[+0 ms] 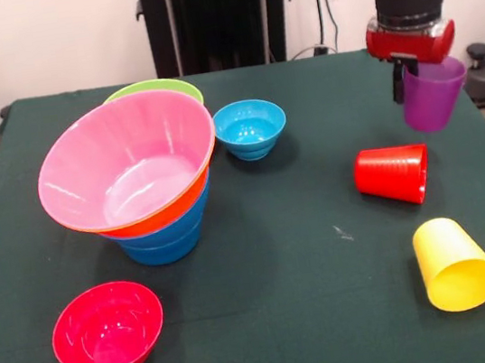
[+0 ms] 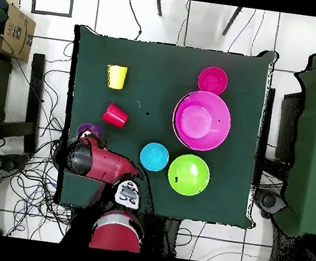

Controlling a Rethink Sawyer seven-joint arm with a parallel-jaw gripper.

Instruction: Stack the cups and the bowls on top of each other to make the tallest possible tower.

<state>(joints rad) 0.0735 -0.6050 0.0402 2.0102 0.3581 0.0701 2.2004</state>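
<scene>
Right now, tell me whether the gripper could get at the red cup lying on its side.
Probably not yet: the gripper already holds the purple cup lifted above the table. Otherwise the way looks free: the red cup lies just below with open cloth around it, apart from the yellow cup.

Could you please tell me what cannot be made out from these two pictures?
- The gripper: in the front view the translucent purple plastic cup covers one of its tips; overhead, the red arm hides it.
- The blue plastic bowls at the tower's base: overhead, the wide pink bowl covers them.
- The green bowl: in the front view, mostly behind the pink bowl.
</scene>
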